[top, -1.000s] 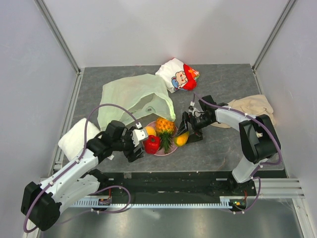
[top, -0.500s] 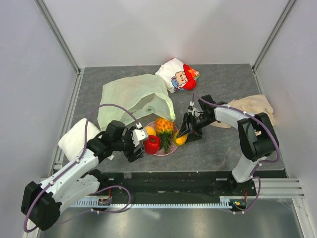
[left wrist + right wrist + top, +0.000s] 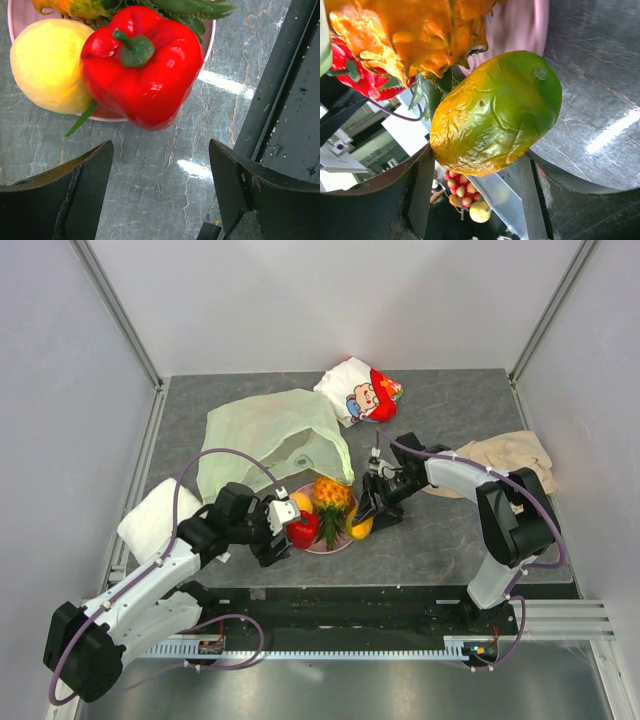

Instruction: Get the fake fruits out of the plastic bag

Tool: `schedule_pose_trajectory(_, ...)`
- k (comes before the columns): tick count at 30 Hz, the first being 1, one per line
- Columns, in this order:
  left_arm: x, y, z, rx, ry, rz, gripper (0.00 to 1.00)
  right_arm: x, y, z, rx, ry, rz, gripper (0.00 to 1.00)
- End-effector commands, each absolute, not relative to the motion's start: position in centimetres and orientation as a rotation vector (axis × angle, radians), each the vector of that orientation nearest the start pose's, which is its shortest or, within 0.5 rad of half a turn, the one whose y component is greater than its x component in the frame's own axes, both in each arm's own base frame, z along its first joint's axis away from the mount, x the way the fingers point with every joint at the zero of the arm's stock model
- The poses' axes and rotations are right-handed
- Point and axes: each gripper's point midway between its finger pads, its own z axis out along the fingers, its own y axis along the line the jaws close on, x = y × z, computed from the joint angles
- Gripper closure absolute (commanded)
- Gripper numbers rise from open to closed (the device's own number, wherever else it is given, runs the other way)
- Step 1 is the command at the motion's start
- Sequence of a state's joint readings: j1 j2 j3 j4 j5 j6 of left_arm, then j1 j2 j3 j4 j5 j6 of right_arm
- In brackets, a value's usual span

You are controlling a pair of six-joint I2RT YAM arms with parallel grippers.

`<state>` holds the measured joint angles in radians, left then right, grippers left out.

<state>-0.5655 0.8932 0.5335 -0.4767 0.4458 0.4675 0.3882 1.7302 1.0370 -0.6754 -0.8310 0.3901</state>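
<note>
Step in hand: handling the mango point(image 3: 495, 112), the fruit nearest my right hand point(image 3: 475, 156). That hand is clamped on it, one finger pressed on each flank. The mango sits at the right rim of the pink plate point(image 3: 15, 12), just beside the pineapple point(image 3: 420, 35).

My left hand point(image 3: 160, 152) has its fingers apart and grips nothing. It hovers low over the counter point(image 3: 440, 530) with the red pepper point(image 3: 142, 65) directly ahead. The pepper lies on the plate against a yellow fruit point(image 3: 47, 65).

The plastic bag point(image 3: 272, 435) lies crumpled behind the plate, close to both hands. I cannot tell whether any fruit is inside it.

Judged progress: four fruits are out and grouped at the plate, so the task is near its end.

Next move, as I judge it:
1. Seat the mango with the others.
2. Keep clear of the pineapple leaves.
3. Release only once the mango rests stably.
</note>
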Motion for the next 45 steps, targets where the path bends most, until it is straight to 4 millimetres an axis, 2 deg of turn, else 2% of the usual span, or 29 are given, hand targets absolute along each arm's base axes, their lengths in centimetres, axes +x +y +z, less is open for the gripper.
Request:
schedule_pose_trajectory(1,17.6,-18.1,9.3,1.325,1.930,-0.570,0.16,22.3,24.4,8.9,-0.249,2.935,1.268,0.46)
schedule_pose_trajectory(5,17.7,-18.1,9.4,1.319,1.929,-0.565,0.16,22.6,24.5,9.1,-0.300,2.922,1.203,0.47)
schedule_pose_trajectory(9,17.7,-18.1,9.3,1.317,1.933,-0.562,0.16,22.9,25.2,10.4,-0.396,2.877,1.176,0.46)
schedule_pose_trajectory(17,17.9,-18.0,9.2,1.311,1.941,-0.555,0.16,21.9,25.5,8.2,-0.426,2.936,1.146,0.44)
schedule_pose_trajectory(23,18.0,-18.0,9.2,1.308,1.948,-0.554,0.16,22.6,25.4,8.6,-0.468,2.905,1.122,0.45)
schedule_pose_trajectory(27,18.1,-18.1,9.3,1.302,1.944,-0.551,0.15,23.1,25.2,8.0,-0.492,2.909,1.077,0.47)
schedule_pose_trajectory(29,18.2,-18.2,9.9,1.291,1.936,-0.554,0.15,23.6,24.4,8.3,-0.502,2.908,1.027,0.48)
schedule_pose_trajectory(32,18.5,-18.4,10.9,1.276,1.926,-0.557,0.15,24.3,21.3,9.0,-0.531,2.909,0.889,0.48)
schedule_pose_trajectory(36,18.8,-18.1,12.0,1.275,1.917,-0.517,0.14,25.3,16.6,9.6,-0.678,2.890,0.678,0.48)
schedule_pose_trajectory(37,18.7,-17.7,11.8,1.281,1.933,-0.502,0.14,25.6,15.8,9.6,-0.795,2.850,0.632,0.48)
schedule_pose_trajectory(40,18.9,-17.4,12.7,1.270,1.909,-0.472,0.12,25.8,13.5,8.3,-1.031,2.781,0.463,0.47)
schedule_pose_trajectory(41,19.1,-17.4,13.1,1.256,1.907,-0.467,0.11,25.3,12.6,7.4,-1.100,2.780,0.425,0.47)
schedule_pose_trajectory(42,19.3,-17.4,13.2,1.235,1.922,-0.466,0.10,25.8,11.6,6.8,-1.150,2.757,0.335,0.47)
schedule_pose_trajectory(44,19.8,-17.3,13.8,1.193,1.935,-0.461,0.09,25.8,10.6,5.9,-1.274,2.706,0.274,0.45)
schedule_pose_trajectory(45,19.9,-17.4,14.1,1.186,1.931,-0.464,0.09,26.5,10.5,5.8,-1.301,2.669,0.245,0.44)
